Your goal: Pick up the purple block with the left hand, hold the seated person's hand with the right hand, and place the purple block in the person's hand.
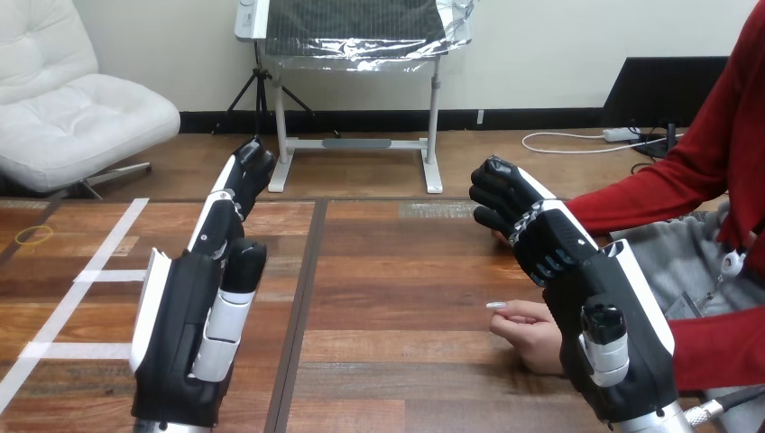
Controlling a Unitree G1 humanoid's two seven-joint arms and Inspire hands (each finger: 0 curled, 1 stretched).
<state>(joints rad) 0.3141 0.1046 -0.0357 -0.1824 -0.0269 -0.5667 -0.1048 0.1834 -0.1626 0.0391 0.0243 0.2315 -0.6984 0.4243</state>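
Black left hand (185,316) is up, fingers straight, holding nothing. Right hand (586,280) is up too, near the person's hand (528,336) on the table (397,298); it is open, holding nothing. I cannot tell where the block is. I think grabbing it comes first.

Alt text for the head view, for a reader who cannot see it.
Both robot hands are raised over the wooden table: the left hand open with straight fingers, the right hand in front of the person's red-sleeved arm, open and not holding it. The person's lower hand rests on the table beside the right hand.
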